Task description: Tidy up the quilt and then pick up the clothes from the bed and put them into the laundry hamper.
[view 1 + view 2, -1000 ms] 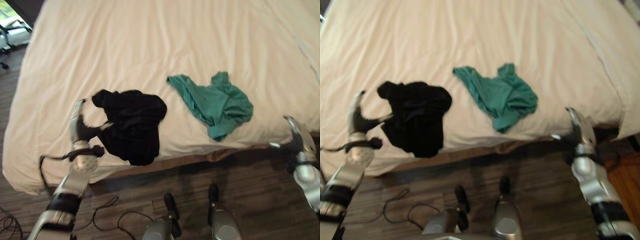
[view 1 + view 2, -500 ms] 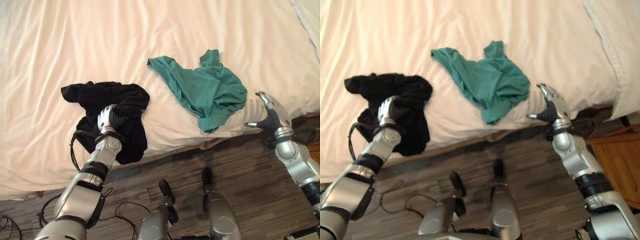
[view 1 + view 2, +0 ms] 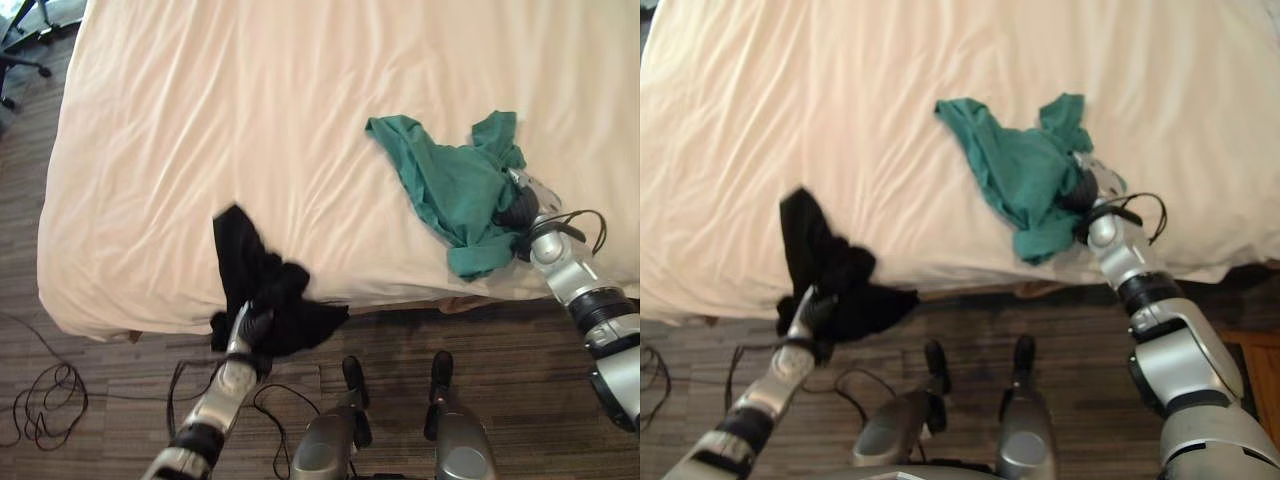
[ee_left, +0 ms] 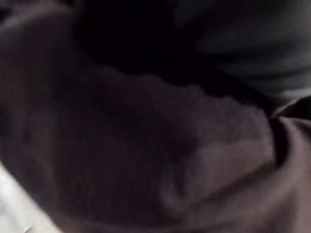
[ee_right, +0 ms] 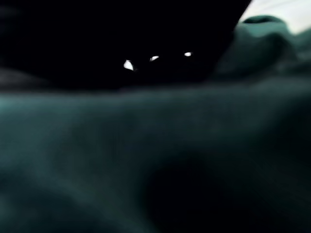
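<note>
A black garment (image 3: 262,290) lies stretched over the near edge of the bed, its lower part hanging past the side. My left hand (image 3: 248,326) is down at that hanging part with fingers curled into the cloth, and the left wrist view shows dark fabric (image 4: 146,145) up close. A green garment (image 3: 450,185) lies crumpled on the cream quilt (image 3: 250,120) to the right. My right hand (image 3: 522,205) rests against the green garment's right edge, partly buried in it. Green cloth (image 5: 155,145) fills the space before it in the right wrist view.
The cream quilt lies spread over the bed with soft creases. Dark wooden floor (image 3: 100,400) runs along the bed's near side. An office chair's base (image 3: 22,50) stands at the far left corner. An orange wooden piece (image 3: 1258,365) sits at the right.
My left hand has dragged the black garment down to the bed's near edge, where it now hangs over. My right hand has moved from beside the bed onto the green garment. The camera shifted too.
</note>
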Tool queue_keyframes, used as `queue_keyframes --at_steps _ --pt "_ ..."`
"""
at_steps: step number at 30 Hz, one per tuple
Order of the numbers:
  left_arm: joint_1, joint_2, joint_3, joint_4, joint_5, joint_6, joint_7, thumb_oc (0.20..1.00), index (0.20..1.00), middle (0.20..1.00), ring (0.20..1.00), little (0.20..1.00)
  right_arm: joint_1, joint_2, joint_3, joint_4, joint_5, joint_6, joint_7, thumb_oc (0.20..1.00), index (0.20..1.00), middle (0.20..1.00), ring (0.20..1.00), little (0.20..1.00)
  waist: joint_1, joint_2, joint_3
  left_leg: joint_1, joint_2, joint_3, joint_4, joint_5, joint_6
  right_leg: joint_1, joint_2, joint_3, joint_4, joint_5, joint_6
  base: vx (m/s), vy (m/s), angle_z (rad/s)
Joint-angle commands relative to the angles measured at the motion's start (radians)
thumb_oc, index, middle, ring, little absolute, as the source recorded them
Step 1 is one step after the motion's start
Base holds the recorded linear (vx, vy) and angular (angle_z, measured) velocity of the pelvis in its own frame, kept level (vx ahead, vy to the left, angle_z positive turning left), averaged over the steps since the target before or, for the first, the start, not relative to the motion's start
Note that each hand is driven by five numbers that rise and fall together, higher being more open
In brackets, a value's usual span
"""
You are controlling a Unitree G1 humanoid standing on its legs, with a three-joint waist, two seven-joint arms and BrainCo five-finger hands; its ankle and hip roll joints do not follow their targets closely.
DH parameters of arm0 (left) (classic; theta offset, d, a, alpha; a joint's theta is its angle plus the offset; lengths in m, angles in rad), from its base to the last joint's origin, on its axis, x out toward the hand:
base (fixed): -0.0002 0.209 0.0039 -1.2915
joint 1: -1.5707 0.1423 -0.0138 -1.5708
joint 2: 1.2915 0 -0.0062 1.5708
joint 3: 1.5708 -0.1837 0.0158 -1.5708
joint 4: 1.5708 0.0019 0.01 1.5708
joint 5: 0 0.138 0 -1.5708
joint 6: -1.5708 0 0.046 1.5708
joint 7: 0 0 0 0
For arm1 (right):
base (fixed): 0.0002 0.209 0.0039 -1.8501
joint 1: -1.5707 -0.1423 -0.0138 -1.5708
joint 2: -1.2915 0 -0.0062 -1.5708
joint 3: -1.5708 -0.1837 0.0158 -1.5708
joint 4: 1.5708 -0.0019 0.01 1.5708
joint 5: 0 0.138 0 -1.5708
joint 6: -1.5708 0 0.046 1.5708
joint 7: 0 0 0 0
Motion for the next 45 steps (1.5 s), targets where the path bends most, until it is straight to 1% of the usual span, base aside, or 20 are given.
queue_keyframes --at_steps 1,7,9,17,20,21,22,25,28,29,30,33,34,35,38,39,41,42,43,45 --pt "0.075 0.058 -0.031 -0.061 -0.084 -0.013 -0.052 0.2 0.2 0.2 0.2 0.2 -0.029 0.088 0.054 0.167 0.044 -0.003 0.093 0.2 0.2 0.2 0.2 0.2 0.057 -0.09 -0.029 0.039 0.034 0.003 0.037 -0.097 -0.087 0.008 -0.119 0.006 0.029 -0.088 0.104 0.03 0.046 0.32" --pt "0.089 0.035 -0.031 -0.115 -0.061 0.011 -0.096 0.2 0.2 0.2 0.2 0.2 0.213 0.138 -0.052 0.06 0.14 -0.021 0.121 0.2 0.2 0.2 0.2 0.2 0.051 -0.116 -0.062 0.061 0.015 -0.006 0.034 -0.119 -0.072 0.04 -0.131 -0.004 0.019 -0.078 0.114 0.04 0.071 0.22" --pt "0.112 0.017 0.011 -0.121 -0.043 0.027 -0.11 0.2 0.2 0.2 0.2 0.2 0.493 0.188 -0.197 -0.137 0.31 -0.056 0.137 0.2 0.2 0.2 0.2 0.2 0.018 -0.153 -0.079 0.087 0.006 0.003 0.027 -0.136 -0.06 0.054 -0.132 0.008 0.015 -0.067 0.124 0.04 0.107 0.05" --pt "0.145 -0.02 0.06 -0.018 0.02 0.057 -0.12 0.2 0.2 0.2 0.2 0.2 0.909 0.341 -0.32 -0.24 0.532 -0.06 0.286 0.2 0.2 0.2 0.2 0.2 -0.055 -0.212 -0.137 0.149 -0.005 0.04 -0.007 -0.148 -0.048 0.053 -0.138 0.047 0.064 -0.02 0.158 0.03 0.078 -0.16" --pt "0.143 -0.039 0.076 0.037 -0.006 0.061 -0.103 0.2 0.2 0.2 0.2 0.2 0.971 0.374 -0.319 -0.224 0.582 -0.049 0.311 0.2 0.2 0.2 0.2 0.2 -0.091 -0.21 -0.144 0.15 0.003 0.023 -0.007 -0.143 -0.045 0.042 -0.083 0.159 0.099 -0.048 0.152 -0.03 -0.021 -0.12" --pt "0.127 -0.051 0.074 0.082 -0.035 0.06 -0.101 0.2 0.2 0.2 0.2 0.2 0.972 0.388 -0.301 -0.197 0.605 -0.055 0.301 0.2 0.2 0.2 0.2 0.2 -0.121 -0.203 -0.154 0.146 0.007 -0.014 -0.007 -0.132 -0.038 0.045 0.032 0.335 0.099 -0.141 0.131 0.0 -0.093 0.0" --pt "0.114 -0.06 0.072 0.105 -0.047 0.06 -0.097 0.2 0.2 0.2 0.2 0.2 0.951 0.4 -0.281 -0.171 0.612 -0.055 0.29 0.2 0.2 0.2 0.2 0.2 -0.114 -0.203 -0.156 0.15 -0.001 -0.039 -0.007 -0.133 -0.035 0.059 0.058 0.385 0.087 -0.156 0.114 0.01 -0.109 0.35" --pt "0.095 -0.072 0.073 0.153 -0.06 0.056 -0.083 0.2 0.2 0.2 0.2 0.2 0.919 0.41 -0.247 -0.142 0.623 -0.066 0.29 0.2 0.2 0.2 0.2 0.2 -0.094 -0.198 -0.167 0.141 -0.014 -0.077 -0.006 -0.128 -0.03 0.076 0.07 0.397 0.063 -0.158 0.078 -0.01 -0.106 0.76" --pt "0.092 -0.111 0.083 0.181 -0.12 0.036 -0.047 0.2 0.2 0.2 0.2 0.2 0.829 0.407 -0.158 -0.112 0.565 -0.068 0.284 0.2 0.2 0.2 0.2 0.2 -0.037 -0.179 -0.17 0.116 -0.02 -0.124 0.006 -0.119 -0.036 0.118 0.056 0.327 -0.014 -0.164 0.055 -0.1 -0.177 0.61" --pt "0.092 -0.135 0.082 0.186 -0.157 0.021 -0.036 0.2 0.2 0.2 0.2 0.2 0.758 0.394 -0.102 -0.078 0.493 -0.073 0.275 0.2 0.2 0.2 0.2 0.2 0.01 -0.16 -0.158 0.079 -0.03 -0.172 0.011 -0.097 -0.043 0.144 0.046 0.27 -0.067 -0.163 0.047 -0.16 -0.183 0.63" --pt "0.092 -0.135 0.082 0.186 -0.157 0.021 -0.036 0.2 0.2 0.2 0.2 0.2 0.758 0.394 -0.102 -0.078 0.493 -0.073 0.275 0.2 0.2 0.2 0.2 0.2 0.01 -0.16 -0.16 0.076 -0.029 -0.172 0.011 -0.096 -0.043 0.141 0.046 0.269 -0.067 -0.162 0.046 -0.16 -0.165 0.76" --pt "0.073 -0.159 0.072 0.22 -0.194 0.013 -0.027 0.2 0.2 0.2 0.2 0.2 0.692 0.344 -0.088 -0.028 0.354 -0.083 0.219 0.2 0.2 0.2 0.2 0.2 0.065 -0.124 -0.135 -0.001 -0.035 -0.196 0.04 -0.06 -0.09 0.163 0.007 0.122 -0.102 -0.168 0.049 -0.17 -0.043 2.19" --pt "0.064 -0.152 0.076 0.257 -0.176 0.032 -0.029 0.2 0.2 0.2 0.2 0.2 0.689 0.328 -0.114 0.014 0.313 -0.069 0.176 0.2 0.2 0.2 0.2 0.2 0.062 -0.131 -0.137 0.019 0.045 0.063 0.1 -0.091 -0.093 0.212 -0.049 -0.057 -0.105 -0.177 0.07 -0.25 0.06 2.89" --pt "0.062 -0.123 0.097 0.289 -0.115 0.039 -0.009 0.2 0.2 0.2 0.2 0.2 0.707 0.333 -0.142 0.032 0.301 -0.059 0.16 0.2 0.2 0.2 0.2 0.2 0.051 -0.146 -0.159 0.038 0.107 0.17 0.159 -0.104 -0.099 0.254 -0.079 -0.175 -0.096 -0.171 0.058 -0.19 0.13 2.3" --pt "0.082 -0.111 0.131 0.384 -0.037 0.08 0.023 0.2 0.2 0.2 0.2 0.2 0.752 0.339 -0.177 0.066 0.27 -0.047 0.129 0.2 0.2 0.2 0.2 0.2 0.055 -0.163 -0.198 0.091 0.181 0.265 0.183 -0.105 -0.108 0.285 -0.125 -0.32 -0.052 -0.169 0.052 -0.03 0.173 3.39" --pt "0.083 -0.111 0.132 0.385 -0.035 0.08 0.025 0.2 0.2 0.2 0.2 0.2 0.754 0.34 -0.176 0.067 0.267 -0.047 0.128 0.2 0.2 0.2 0.2 0.2 0.048 -0.163 -0.199 0.09 0.179 0.258 0.181 -0.103 -0.108 0.288 -0.125 -0.328 -0.05 -0.172 0.053 0.19 0.328 2.27" --pt "0.076 -0.122 0.116 0.375 -0.034 0.068 0.02 0.2 0.2 0.2 0.2 0.2 0.801 0.361 -0.215 0.074 0.276 -0.03 0.117 0.2 0.2 0.2 0.2 0.2 0.047 -0.173 -0.209 0.111 0.098 0.181 0.13 -0.136 -0.072 0.268 -0.234 -0.362 0.148 -0.106 0.085 0.19 0.443 1.25" --pt "0.076 -0.122 0.116 0.376 -0.035 0.068 0.02 0.2 0.2 0.2 0.2 0.2 0.8 0.361 -0.215 0.074 0.276 -0.03 0.117 0.2 0.2 0.2 0.2 0.2 0.045 -0.174 -0.209 0.111 0.097 0.18 0.13 -0.136 -0.071 0.268 -0.236 -0.363 0.15 -0.107 0.086 0.08 0.408 1.84" --pt "0.053 -0.117 0.107 0.369 -0.037 0.072 0.025 0.2 0.2 0.2 0.2 0.2 0.8 0.377 -0.237 0.073 0.293 -0.024 0.099 0.2 0.2 0.2 0.2 0.2 0.032 -0.171 -0.185 0.108 0.05 0.116 0.123 -0.158 -0.03 0.21 -0.293 -0.296 0.314 -0.048 0.096 0.06 0.33 2.12" --pt "0.031 -0.107 0.082 0.362 -0.029 0.072 0.022 0.2 0.2 0.2 0.2 0.2 0.799 0.386 -0.25 0.104 0.311 -0.022 0.084 0.2 0.2 0.2 0.2 0.2 0.002 -0.163 -0.162 0.121 0.027 0.051 0.094 -0.156 -0.013 0.117 -0.221 -0.133 0.368 -0.099 0.092 0.05 0.268 1.58"
